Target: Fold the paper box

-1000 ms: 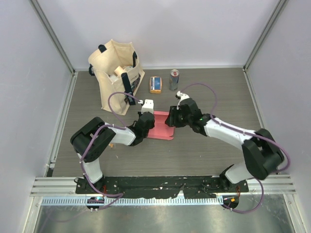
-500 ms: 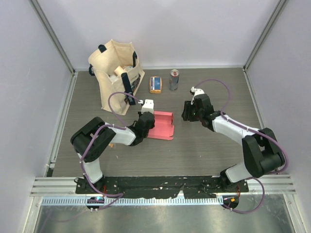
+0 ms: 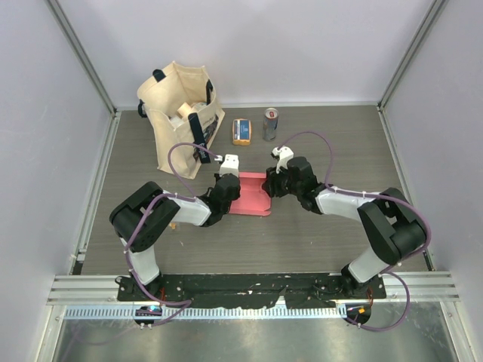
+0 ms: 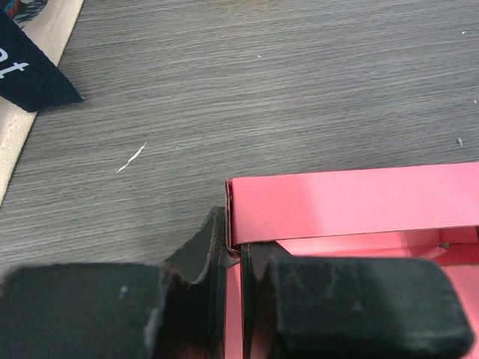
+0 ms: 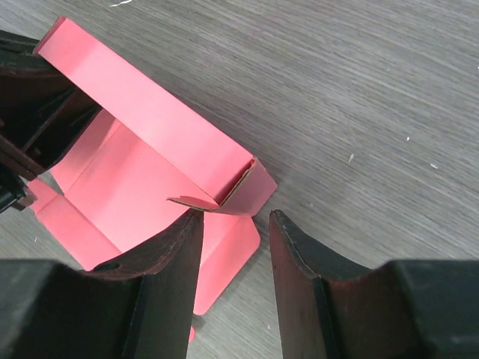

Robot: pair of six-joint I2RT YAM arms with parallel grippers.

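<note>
The pinkish-red paper box (image 3: 252, 194) lies partly unfolded in the middle of the table. My left gripper (image 3: 228, 188) is shut on its left wall; in the left wrist view the fingertips (image 4: 238, 254) pinch that thin edge under a raised pink wall (image 4: 352, 202). My right gripper (image 3: 270, 185) is open at the box's right end. In the right wrist view the box (image 5: 142, 179) shows a raised far wall and a folded corner tab, and the gripper (image 5: 236, 232) has one finger over the box floor and the other over bare table.
A beige tote bag (image 3: 181, 117) stands at the back left. An orange-and-blue packet (image 3: 241, 131) and a small can (image 3: 270, 124) sit behind the box. The tote's dark strap (image 4: 30, 67) shows at the left wrist view's top left.
My right gripper pulled away to the right half a second ago and has now come back to the box's right end. The left gripper has kept its hold.
</note>
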